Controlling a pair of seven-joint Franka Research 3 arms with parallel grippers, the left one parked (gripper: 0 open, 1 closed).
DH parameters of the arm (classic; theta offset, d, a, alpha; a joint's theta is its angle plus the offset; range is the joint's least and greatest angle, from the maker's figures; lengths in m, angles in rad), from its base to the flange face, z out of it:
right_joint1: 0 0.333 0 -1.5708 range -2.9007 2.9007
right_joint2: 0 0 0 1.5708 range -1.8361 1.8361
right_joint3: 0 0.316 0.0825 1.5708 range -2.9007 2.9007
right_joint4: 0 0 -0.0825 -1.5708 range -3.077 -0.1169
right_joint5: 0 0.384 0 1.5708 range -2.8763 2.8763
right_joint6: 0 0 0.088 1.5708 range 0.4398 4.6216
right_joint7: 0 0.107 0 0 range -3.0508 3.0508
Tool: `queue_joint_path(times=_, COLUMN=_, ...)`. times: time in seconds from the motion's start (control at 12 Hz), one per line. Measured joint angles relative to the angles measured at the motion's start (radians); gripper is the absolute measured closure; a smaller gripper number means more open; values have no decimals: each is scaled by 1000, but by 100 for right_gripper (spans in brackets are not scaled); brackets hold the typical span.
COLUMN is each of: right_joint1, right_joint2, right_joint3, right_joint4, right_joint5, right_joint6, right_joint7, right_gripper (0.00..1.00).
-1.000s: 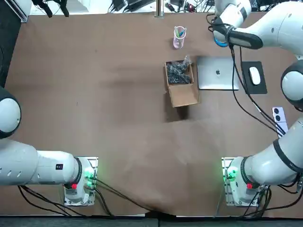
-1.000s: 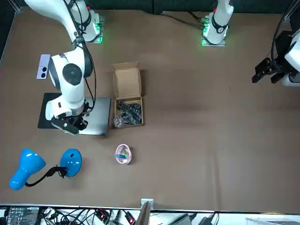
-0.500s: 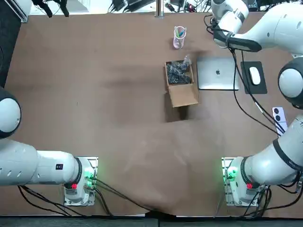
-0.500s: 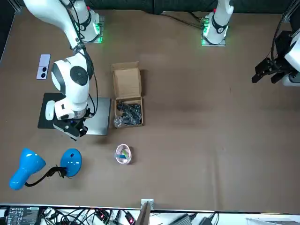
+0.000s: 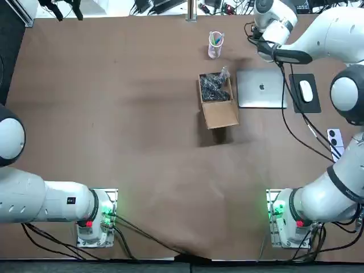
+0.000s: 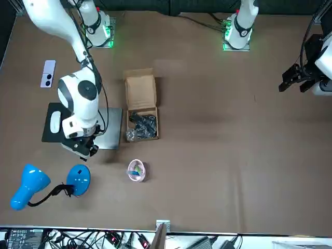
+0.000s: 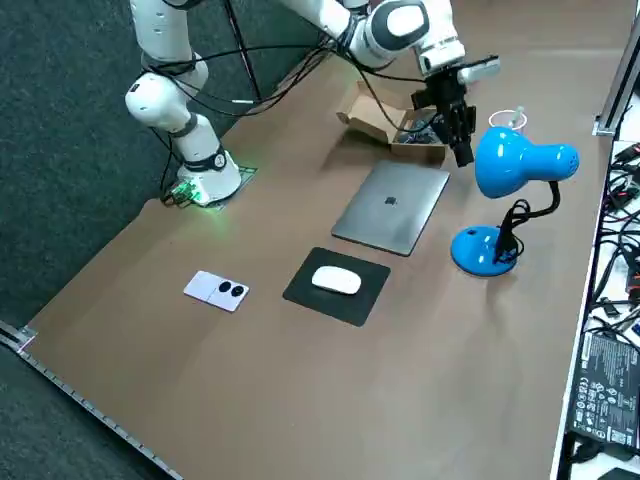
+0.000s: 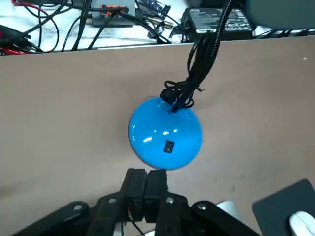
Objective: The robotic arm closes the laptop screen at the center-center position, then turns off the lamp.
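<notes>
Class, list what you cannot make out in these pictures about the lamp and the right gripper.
Lamp: top view, hidden beneath the right arm.
Whether it is lit: side and front views, shade opens away from camera.
Switch setting: wrist view, too small.
Right gripper, shut, near the lamp base: top view, fingertips hidden beneath the arm.

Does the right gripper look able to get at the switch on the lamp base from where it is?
Probably yes. The right gripper, shut, hangs near the lamp base; its switch faces up uncovered, and the lamp head leans off to one side.
</notes>
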Motion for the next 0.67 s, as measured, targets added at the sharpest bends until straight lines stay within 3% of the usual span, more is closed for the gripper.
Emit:
queue_joint_path(times=0.25, right_joint1=-41, right_joint2=49, right_joint3=-4, right_joint4=1, right_joint5=-47, right_joint6=73, right_joint7=21, right_gripper=98)
queue_joint_path(times=0.67, right_joint1=-66, right_joint2=111, right_joint3=-7, right_joint4=3, right_joint5=-241, right_joint6=102, right_joint7=193, right_gripper=98)
